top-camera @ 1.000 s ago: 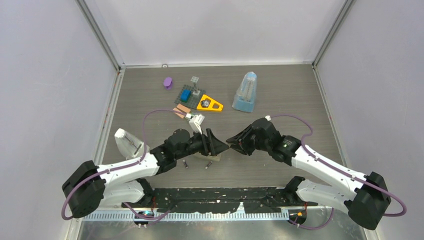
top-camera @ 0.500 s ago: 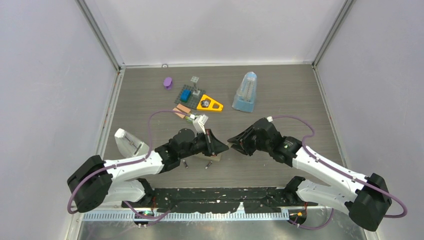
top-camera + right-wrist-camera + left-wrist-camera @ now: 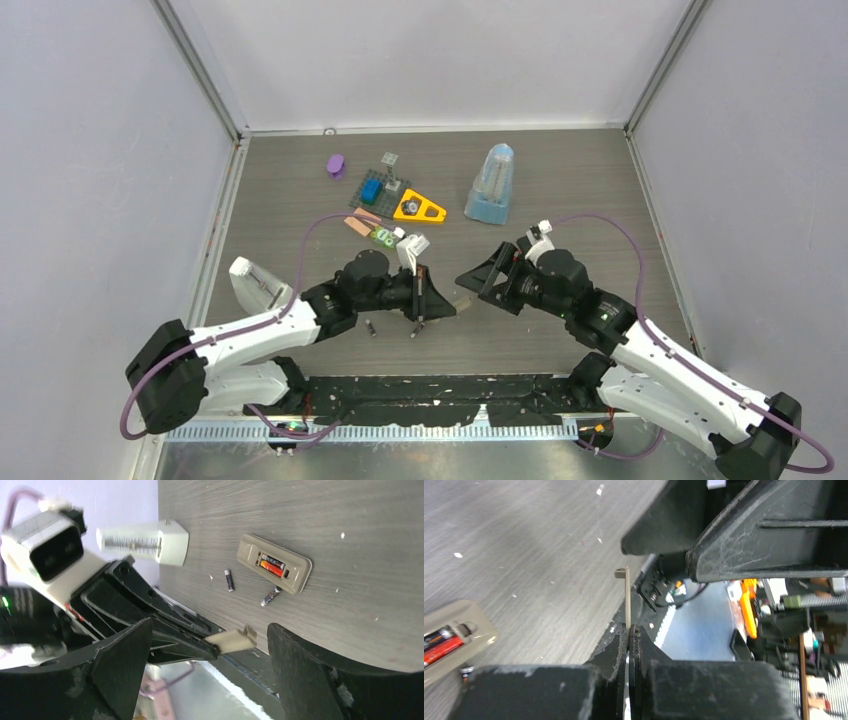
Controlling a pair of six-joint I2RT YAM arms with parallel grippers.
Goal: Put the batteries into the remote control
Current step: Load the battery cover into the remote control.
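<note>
Remote control [image 3: 299, 572] was found lying back-up on the counter [image 3: 350, 525], its battery bay uncovered. Two batteries [image 3: 272, 565] were seated in the bay. Two more were noted loose on the counter beside the remote, one close against its edge and the other a little further off. Left pincer [image 3: 629, 630] was clamped on a thin beige cover [image 3: 231, 641], raised clear of the remote. Right pincer [image 3: 207, 630] was spread wide apart near the cover, with nothing gripped.
</note>
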